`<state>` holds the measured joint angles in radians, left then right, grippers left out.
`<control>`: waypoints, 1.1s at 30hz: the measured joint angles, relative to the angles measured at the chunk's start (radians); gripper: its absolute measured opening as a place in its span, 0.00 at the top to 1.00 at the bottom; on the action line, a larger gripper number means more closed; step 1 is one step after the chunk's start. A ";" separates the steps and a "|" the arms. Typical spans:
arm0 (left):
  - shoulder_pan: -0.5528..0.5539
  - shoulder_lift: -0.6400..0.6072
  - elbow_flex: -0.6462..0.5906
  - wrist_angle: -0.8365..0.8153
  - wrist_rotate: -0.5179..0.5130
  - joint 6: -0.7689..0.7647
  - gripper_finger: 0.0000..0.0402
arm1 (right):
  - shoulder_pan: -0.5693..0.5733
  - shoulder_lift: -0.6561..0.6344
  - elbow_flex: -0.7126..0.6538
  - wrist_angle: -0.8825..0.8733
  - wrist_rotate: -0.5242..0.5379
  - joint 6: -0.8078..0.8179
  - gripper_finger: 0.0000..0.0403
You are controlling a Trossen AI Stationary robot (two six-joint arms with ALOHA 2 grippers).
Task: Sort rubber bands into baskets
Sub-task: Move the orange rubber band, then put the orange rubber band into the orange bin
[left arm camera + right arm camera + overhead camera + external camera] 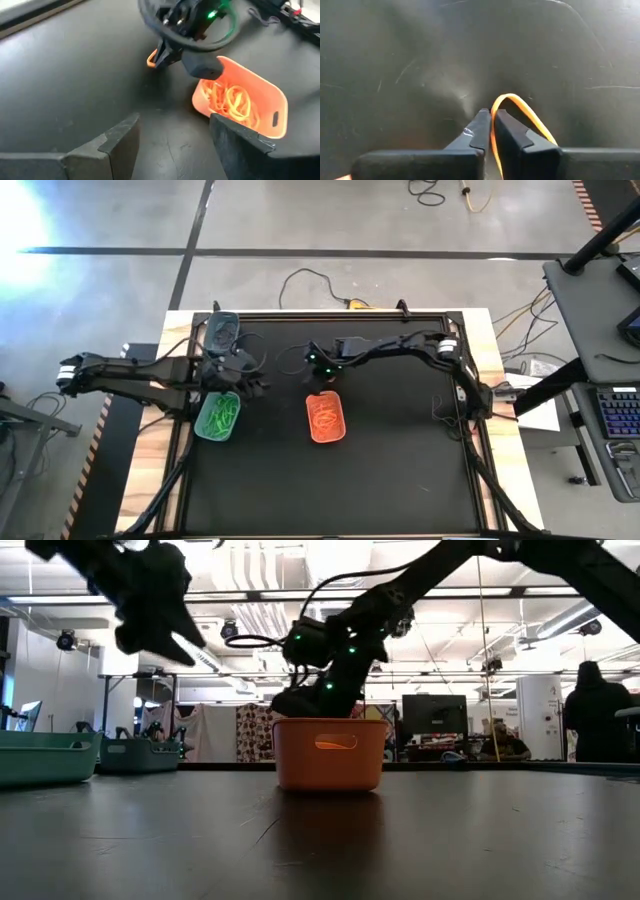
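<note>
Orange band (520, 116) pinched in your right pincer (490, 131), hovering beside the orange basket (327, 418), your left pincer (172, 137) waiting open, empty.

The right gripper (490, 122) pinches an orange rubber band (520, 112) above the dark table (395, 60).

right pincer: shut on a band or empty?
Shut on an orange rubber band: the right pincer has its tips pinched together with the loop caught between them, beside the orange basket.
</note>
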<state>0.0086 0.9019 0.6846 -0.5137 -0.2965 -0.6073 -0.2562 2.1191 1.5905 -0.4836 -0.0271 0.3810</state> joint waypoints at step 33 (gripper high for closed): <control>0.223 0.555 -0.068 0.670 0.243 1.020 0.69 | 0.341 -0.561 0.077 -0.574 0.363 0.184 0.45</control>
<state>0.2312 1.4573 0.6166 0.1568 -0.0533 0.4131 0.0847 1.5578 1.6674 -1.0573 0.3360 0.5654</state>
